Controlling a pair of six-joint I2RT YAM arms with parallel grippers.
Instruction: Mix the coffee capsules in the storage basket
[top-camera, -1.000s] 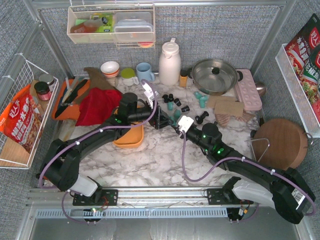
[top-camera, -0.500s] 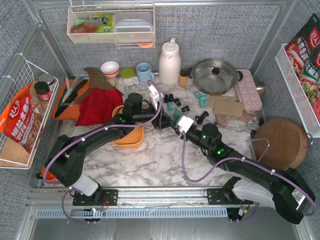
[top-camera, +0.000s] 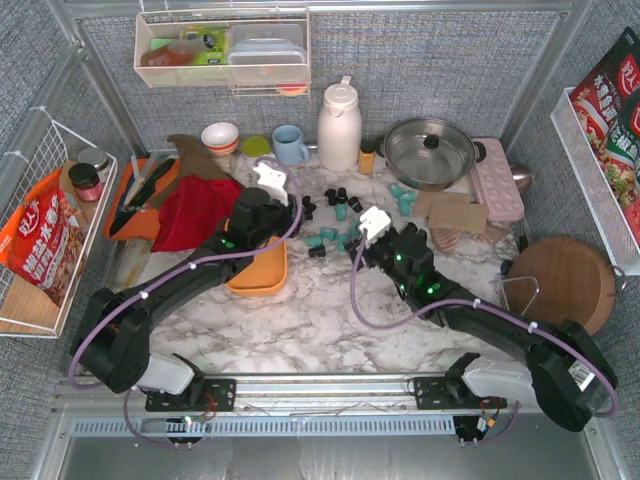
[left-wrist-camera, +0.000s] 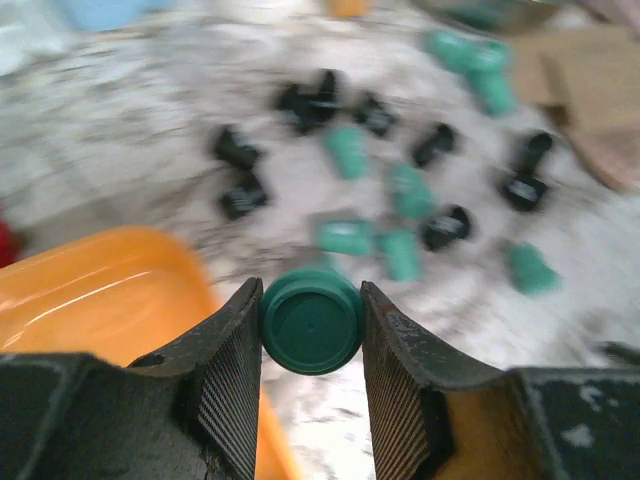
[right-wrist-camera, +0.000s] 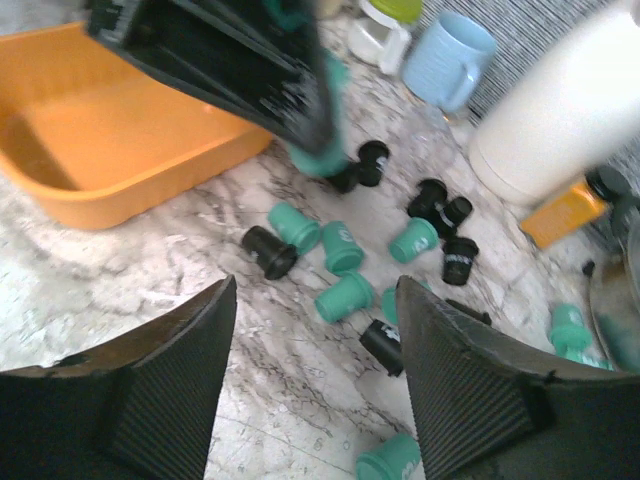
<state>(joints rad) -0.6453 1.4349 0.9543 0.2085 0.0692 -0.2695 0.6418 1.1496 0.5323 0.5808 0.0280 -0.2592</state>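
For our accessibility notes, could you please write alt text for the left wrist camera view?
The left hand grips a teal-green coffee capsule between its two fingers, just right of the rim of the orange storage basket. Beyond, blurred, more black and teal capsules lie scattered on the marble tabletop.

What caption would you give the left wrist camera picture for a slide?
Left gripper pinching a teal capsule beside the orange basket, more capsules scattered beyond.
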